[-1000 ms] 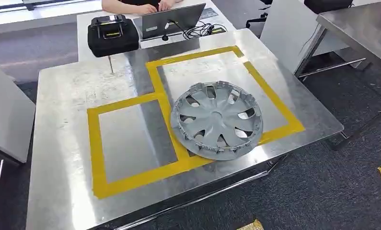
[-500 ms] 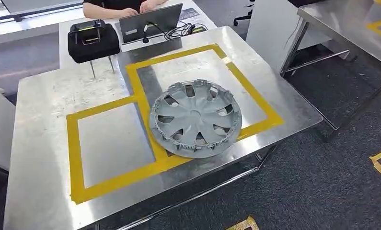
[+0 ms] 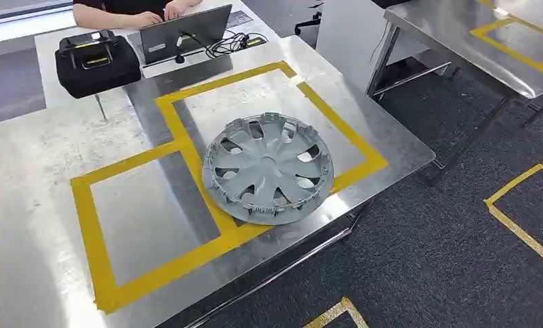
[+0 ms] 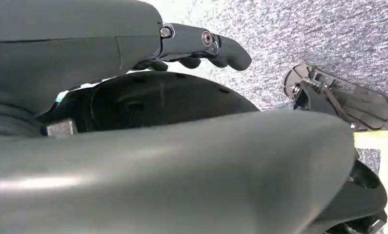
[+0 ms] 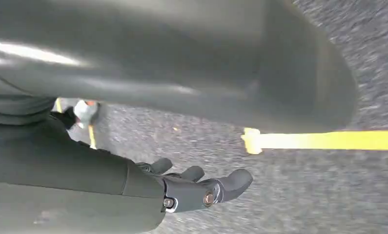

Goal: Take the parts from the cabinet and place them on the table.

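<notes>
Looking down from the head view, a grey wheel cover (image 3: pixel 268 168) lies flat on the steel surface (image 3: pixel 43 157), straddling the yellow tape (image 3: pixel 179 140) that divides the two marked rectangles and reaching close to the near edge. At the far side sit a black case (image 3: pixel 96 61) and a laptop (image 3: pixel 184 32), with a person's hands (image 3: pixel 160 12) at the keyboard. A second steel surface (image 3: pixel 460 31) with its own yellow outline stands off to the right, and tape lines (image 3: pixel 521 225) mark the dark carpet. Compared with the earlier frames the whole picture has slid left and the right-hand floor has opened up: the camera has turned, while the wheel cover keeps its place on the tape.

From the left wrist view, the left hand (image 4: pixel 201 46) hangs over grey carpet, its dark fingers (image 4: pixel 231 51) loosely curled together and holding nothing; beyond the fingertips lies a strip of yellow tape (image 4: pixel 377 141).

From the right wrist view, blurred by motion, the right hand (image 5: pixel 201 187) also hangs over carpet, its fingers (image 5: pixel 235 180) slightly apart, gently bent and empty. A yellow floor line (image 5: pixel 323 140) runs across the carpet just past the fingertips. The wheel cover is well apart from both hands.
</notes>
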`<state>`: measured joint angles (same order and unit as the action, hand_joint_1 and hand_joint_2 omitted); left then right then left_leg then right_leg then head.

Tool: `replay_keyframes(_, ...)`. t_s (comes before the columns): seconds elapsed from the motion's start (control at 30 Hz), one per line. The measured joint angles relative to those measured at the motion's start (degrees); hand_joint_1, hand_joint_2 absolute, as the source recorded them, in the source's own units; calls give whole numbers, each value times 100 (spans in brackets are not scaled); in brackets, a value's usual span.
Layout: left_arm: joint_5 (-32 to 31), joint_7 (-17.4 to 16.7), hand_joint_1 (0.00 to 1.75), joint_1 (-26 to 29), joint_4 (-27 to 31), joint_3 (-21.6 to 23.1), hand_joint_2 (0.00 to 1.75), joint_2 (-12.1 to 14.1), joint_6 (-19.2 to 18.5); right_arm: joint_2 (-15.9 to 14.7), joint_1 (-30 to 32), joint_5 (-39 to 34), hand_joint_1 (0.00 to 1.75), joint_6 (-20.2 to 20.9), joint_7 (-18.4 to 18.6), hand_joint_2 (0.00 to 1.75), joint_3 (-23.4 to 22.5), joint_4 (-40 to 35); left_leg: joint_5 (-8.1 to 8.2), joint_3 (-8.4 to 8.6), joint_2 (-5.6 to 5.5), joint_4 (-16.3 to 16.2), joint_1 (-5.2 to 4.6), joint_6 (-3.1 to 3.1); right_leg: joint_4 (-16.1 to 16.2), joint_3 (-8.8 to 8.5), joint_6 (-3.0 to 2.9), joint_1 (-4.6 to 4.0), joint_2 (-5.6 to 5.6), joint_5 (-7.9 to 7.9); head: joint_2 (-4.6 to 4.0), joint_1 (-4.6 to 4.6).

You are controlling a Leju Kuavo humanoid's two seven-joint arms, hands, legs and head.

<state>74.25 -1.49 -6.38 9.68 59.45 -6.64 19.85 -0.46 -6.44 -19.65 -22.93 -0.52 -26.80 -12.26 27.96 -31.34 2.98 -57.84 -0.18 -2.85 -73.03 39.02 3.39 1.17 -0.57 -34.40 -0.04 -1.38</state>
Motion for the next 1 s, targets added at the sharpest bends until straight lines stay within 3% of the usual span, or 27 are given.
replay_keyframes(0.07, 2, -9, 0, -1, 2, 0, 0, -2, 0, -2, 11, 33, 0, 15, -13, 0, 39, 9, 7, 17, 82, 0, -55, -10, 907, -481, -112, -63, 82, 441, 0, -57)
replay_keyframes(0.1, 4, -9, 0, -7, 4, 0, 0, -13, -11, -13, 9, 41, 0, 18, -20, 0, 63, 9, 9, 23, 114, 0, -60, -10, 1384, -744, -209, -115, 141, 587, 0, -70)
replay_keyframes(0.13, 6, -11, 0, -20, 7, 0, 0, -24, -18, -42, 5, 63, 0, 37, -20, 0, 90, 11, 19, 23, 162, -3, -102, 6, 1488, -771, -259, -124, 175, 576, 0, -11)
replay_keyframes(0.2, 15, -17, 0, -20, 2, 0, 0, -13, -15, -42, 19, 85, 0, 50, -20, 0, 129, 17, 43, 19, 189, -23, -82, 26, 1563, -776, -271, -166, 162, 633, 0, -4)
replay_keyframes(0.23, 15, -15, 0, -21, 0, 0, 0, -9, -15, -42, 27, 85, 0, 55, -20, 0, 135, 24, 51, 16, 173, -30, -82, -7, 1567, -784, -154, -153, 161, 644, 0, -9)
replay_keyframes(0.37, 15, -15, 0, -20, -2, 0, 0, -2, -17, -42, 22, 87, 0, 59, -20, 0, 199, 50, 33, 22, 147, -29, -75, 24, 1551, -787, -176, -155, 173, 638, 0, 13)
replay_keyframes(0.6, 20, -37, 0, -20, -2, 0, 0, 4, -9, -26, 14, 92, 0, 74, 9, 0, 278, 83, 30, 11, 141, -42, -94, 14, 1546, -862, -180, -137, 181, 652, 0, 61)
replay_keyframes(0.73, 28, -52, 0, -26, -2, 0, 0, 2, 20, 57, 6, 96, 0, -83, -142, 0, 288, 85, -21, 8, 130, 16, -94, -47, 1566, -874, -117, -133, 196, 691, 0, 85)
replay_keyframes(0.77, 33, -55, 0, -32, -2, 0, 0, -7, 22, 59, 5, 96, 0, -92, -177, 0, 291, 85, -77, 31, 134, 88, -36, -59, 1504, -816, -108, -124, 178, 631, 0, 96)
replay_keyframes(0.8, 31, -59, 0, -37, -2, 0, 0, -4, 24, 85, 12, 96, 0, -98, -201, 0, 295, 87, -103, 30, 129, 122, -34, -90, 1332, -735, -74, -127, 133, 447, 0, 66)
replay_keyframes(0.87, 33, -76, 0, -39, -2, 0, 0, -4, 31, 118, 13, 98, 0, -96, -219, 0, 326, 101, -133, -27, 113, 115, -38, -118, 499, -419, -27, -80, 113, -54, 0, -26)
replay_keyframes(0.9, 33, -85, 0, -38, -2, 0, 0, -4, 31, 127, 15, 98, 0, -96, -227, 0, 332, 109, -141, -48, 110, 111, -46, -120, 153, -287, -7, -66, 110, -200, 0, -35)
replay_keyframes(0.93, 33, -85, 0, -38, -2, 0, 0, -4, 33, 133, 21, 98, 0, -96, -234, 0, 339, 118, -155, -75, 104, 94, -50, -115, -115, -199, 13, -52, 109, -248, 0, -39)
replay_keyframes(0.97, 33, -85, 0, -38, -2, 0, 0, -4, 37, 136, 25, 98, 0, -96, -236, 0, 347, 120, -161, -98, 101, 75, -49, -107, -55, -254, 20, -43, 109, -136, 0, -50)
replay_keyframes(1.0, 33, -85, 0, -40, -2, 0, 0, -4, 37, 138, 24, 98, 0, -94, -238, 0, 358, 122, -165, -119, 101, 53, -48, -101, 227, -407, 20, -36, 110, 59, 0, -65)
